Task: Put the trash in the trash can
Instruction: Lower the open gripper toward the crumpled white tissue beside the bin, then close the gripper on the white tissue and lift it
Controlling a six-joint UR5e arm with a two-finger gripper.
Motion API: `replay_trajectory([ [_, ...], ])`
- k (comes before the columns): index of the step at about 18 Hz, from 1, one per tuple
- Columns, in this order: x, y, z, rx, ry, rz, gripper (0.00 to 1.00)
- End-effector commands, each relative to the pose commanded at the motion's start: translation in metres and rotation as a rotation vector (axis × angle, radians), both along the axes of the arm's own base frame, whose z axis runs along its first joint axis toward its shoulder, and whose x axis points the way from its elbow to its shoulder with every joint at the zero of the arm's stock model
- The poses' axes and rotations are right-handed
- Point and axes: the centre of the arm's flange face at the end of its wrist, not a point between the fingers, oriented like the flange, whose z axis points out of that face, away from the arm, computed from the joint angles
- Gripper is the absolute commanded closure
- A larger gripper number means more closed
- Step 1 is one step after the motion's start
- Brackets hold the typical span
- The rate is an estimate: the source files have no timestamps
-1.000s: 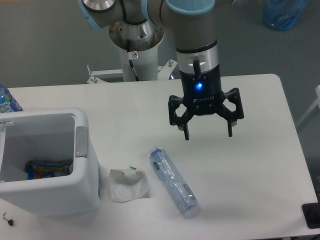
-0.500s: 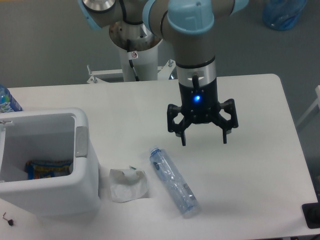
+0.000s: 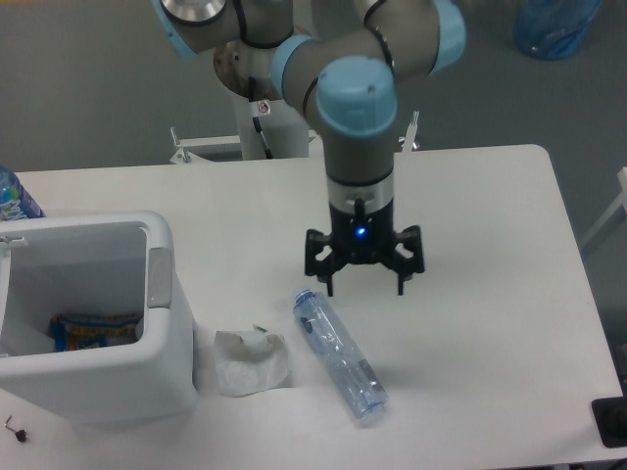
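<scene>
Your gripper (image 3: 363,290) is moving lower and left vs before, fingers spread, hovering well above bottle (image 3: 339,354). Paper (image 3: 251,361) is lying beside trash can (image 3: 162,338), which is holding a colourful wrapper (image 3: 93,330).

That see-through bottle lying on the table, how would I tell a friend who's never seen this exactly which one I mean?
Start at the big white bin on the table's left. Just right of it lies a crumpled white paper, and right of that, lying flat and slanted, is the crushed clear bottle, below the robot's open pincer. Unlike the bottle with a blue label behind the bin, it is label-free, bluish and squashed.
</scene>
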Motion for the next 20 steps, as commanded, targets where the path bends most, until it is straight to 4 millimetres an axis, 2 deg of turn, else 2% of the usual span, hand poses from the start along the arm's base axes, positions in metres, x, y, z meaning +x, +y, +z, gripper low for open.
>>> replay_trajectory([
  [2,-0.001,0.011,-0.028,0.002,-0.068,0.033,0.0],
  [6,0.003,0.03,-0.053,-0.016,-0.107,0.065,0.0],
  [11,-0.003,0.055,-0.081,-0.032,-0.14,0.109,0.0],
  [12,0.002,0.059,-0.087,-0.04,-0.145,0.102,0.0],
  [16,0.008,0.062,-0.108,-0.071,-0.165,0.095,0.0],
  [20,0.014,0.064,-0.117,-0.085,-0.173,0.087,0.0],
])
